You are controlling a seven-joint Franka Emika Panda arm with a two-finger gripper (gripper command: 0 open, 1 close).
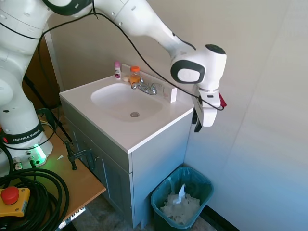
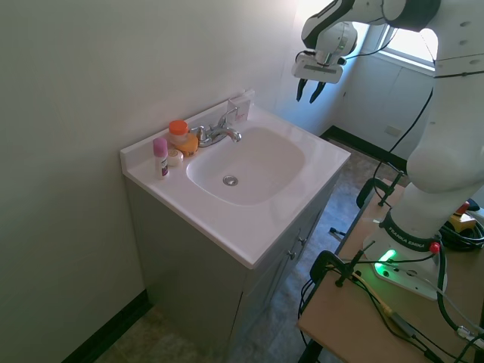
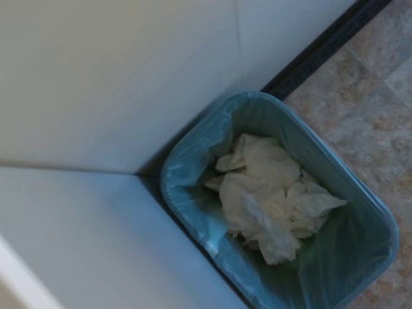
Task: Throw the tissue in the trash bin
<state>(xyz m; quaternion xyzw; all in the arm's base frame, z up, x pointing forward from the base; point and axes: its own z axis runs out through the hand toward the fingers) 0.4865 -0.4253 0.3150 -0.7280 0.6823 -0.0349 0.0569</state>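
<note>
The white arm's two-finger gripper [image 2: 311, 90] hangs empty with fingers spread, high above the dark-teal plastic trash bin [image 1: 163, 190]. The crumpled white paper tissue [image 3: 270, 196] lies inside the bin, a shapeless heap without clear long axis. Release looks finished; next, probably only retreat.

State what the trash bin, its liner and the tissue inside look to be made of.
Trash bin: seemingly rigid dark-teal plastic, going by its smooth moulded walls. Liner: thin translucent blue-green plastic film, wrinkled over the rim. Tissue: soft white paper, matte and crumpled into folds.
</note>
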